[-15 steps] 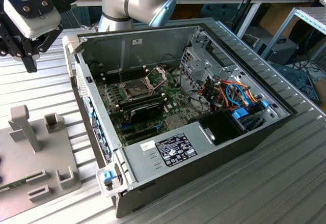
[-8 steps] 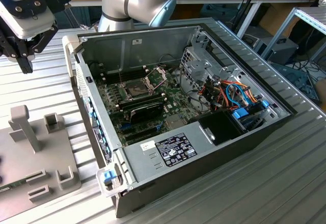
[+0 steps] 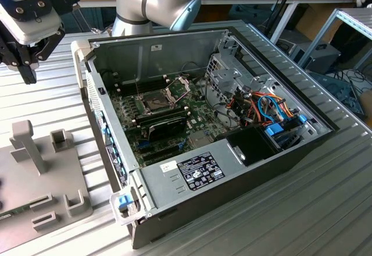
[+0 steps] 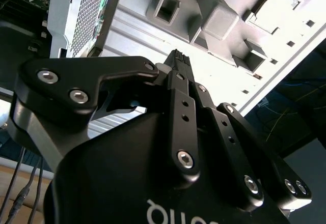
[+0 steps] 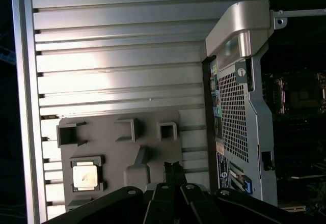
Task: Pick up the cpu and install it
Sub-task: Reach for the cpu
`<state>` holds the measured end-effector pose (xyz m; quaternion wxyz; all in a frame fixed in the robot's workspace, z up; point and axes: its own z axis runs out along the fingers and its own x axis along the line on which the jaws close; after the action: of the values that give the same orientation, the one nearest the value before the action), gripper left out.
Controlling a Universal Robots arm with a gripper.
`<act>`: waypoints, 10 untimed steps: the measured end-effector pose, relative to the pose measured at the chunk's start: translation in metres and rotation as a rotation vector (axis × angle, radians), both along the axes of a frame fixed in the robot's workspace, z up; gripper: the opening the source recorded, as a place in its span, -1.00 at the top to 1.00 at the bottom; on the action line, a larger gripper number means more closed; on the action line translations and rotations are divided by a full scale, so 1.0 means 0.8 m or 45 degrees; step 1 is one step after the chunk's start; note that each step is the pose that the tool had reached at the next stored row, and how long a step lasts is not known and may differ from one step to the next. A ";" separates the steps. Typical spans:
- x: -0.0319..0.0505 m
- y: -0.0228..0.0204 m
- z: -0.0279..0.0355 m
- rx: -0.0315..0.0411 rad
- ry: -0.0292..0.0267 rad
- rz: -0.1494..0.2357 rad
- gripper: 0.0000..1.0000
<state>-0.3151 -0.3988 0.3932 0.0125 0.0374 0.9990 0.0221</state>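
Note:
The cpu (image 5: 85, 175), a small square chip with a dull silvery top, lies in a recess of the grey holder plate (image 5: 119, 150) in the first wrist view. My gripper (image 5: 173, 168) hangs above the plate, a short way off the cpu and apart from it. Its fingers are shut with nothing between them, as both wrist views show (image 4: 177, 57). In the exterior view the gripper (image 3: 27, 75) is at the upper left, above the grooved table and beside the open computer case (image 3: 232, 174). On the board inside, the dark socket (image 3: 154, 100) lies bare with its shiny frame (image 3: 179, 84) tilted up.
The holder plate (image 3: 64, 171) carries several upright posts and brackets. The case's tall side wall (image 3: 104, 122) stands between the plate and the motherboard. A drive cage and coloured cables (image 3: 261, 107) fill the case's far end. The arm's base (image 3: 157, 3) stands behind the case.

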 end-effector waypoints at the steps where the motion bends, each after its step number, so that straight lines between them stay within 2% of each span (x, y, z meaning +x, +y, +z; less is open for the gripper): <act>1: 0.000 0.0000 0.0000 0.0000 0.0000 0.000 0.79; 10: -0.006 0.0000 0.0000 0.0000 0.0000 0.000 0.79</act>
<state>-0.3196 -0.3988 0.3932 0.0125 0.0374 0.9990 0.0221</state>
